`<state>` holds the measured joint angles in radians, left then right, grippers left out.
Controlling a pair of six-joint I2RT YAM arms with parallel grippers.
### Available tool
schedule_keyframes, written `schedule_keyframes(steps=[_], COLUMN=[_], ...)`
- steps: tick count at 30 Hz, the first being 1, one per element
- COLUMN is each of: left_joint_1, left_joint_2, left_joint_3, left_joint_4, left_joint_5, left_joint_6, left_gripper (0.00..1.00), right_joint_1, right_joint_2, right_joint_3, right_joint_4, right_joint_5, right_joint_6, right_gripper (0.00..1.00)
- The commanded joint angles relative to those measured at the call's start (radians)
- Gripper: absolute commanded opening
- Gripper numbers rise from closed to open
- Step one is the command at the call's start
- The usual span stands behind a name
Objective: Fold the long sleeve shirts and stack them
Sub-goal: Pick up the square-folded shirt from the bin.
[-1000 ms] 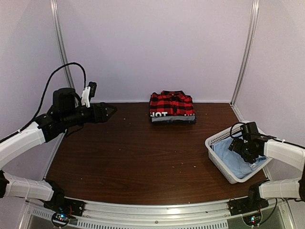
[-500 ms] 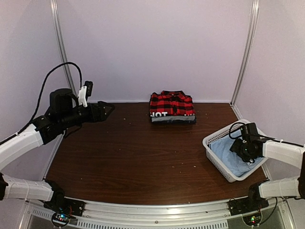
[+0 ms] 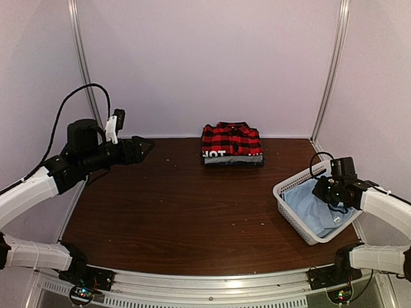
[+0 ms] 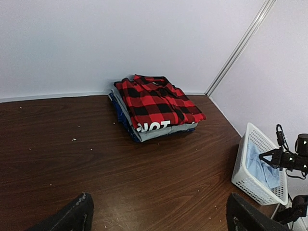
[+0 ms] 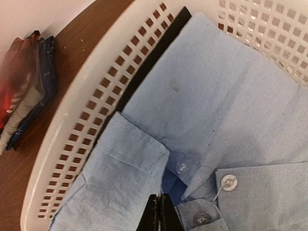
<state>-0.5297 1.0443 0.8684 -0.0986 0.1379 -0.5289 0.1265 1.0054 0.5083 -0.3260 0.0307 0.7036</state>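
Long sleeve shirt, blue: lying crumpled in the white basket at the right edge of the desk. Right jaws: pressed fully together, tips down on its cloth beside a button; I cannot tell whether any cloth is pinched. Long sleeve shirt, plaid: folded, on top of a pile of folded clothes at the far middle. Left jaws: spread wide on my screen, holding nothing, raised over the desk's far left.
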Motion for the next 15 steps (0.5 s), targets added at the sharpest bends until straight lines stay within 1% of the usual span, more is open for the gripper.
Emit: schedule_keyframes(steps=[1, 9, 15], left_joint_1=[-0.001, -0.001, -0.001], left_joint_2=[0.017, 0.054, 0.099], left_joint_3=[0.016, 0.038, 0.04], left_joint_4=[0.025, 0.018, 0.044], left_joint_5=[-0.001, 0.064, 0.184], left_joint_6=[0.009, 0.017, 0.041], left_gripper=[0.98, 0.98, 0.98], right_joint_1=[0.001, 0.003, 0.013], right_joint_2=[-0.071, -0.115, -0.133], right_joint_3=[0.099, 0.245, 0.373], right_joint_4=[-0.025, -0.095, -0.087], right_joint_5=[-0.043, -0.112, -0.199], right_joint_6=[-0.051, -0.099, -0.117], right_gripper=[0.0, 0.0, 0.0])
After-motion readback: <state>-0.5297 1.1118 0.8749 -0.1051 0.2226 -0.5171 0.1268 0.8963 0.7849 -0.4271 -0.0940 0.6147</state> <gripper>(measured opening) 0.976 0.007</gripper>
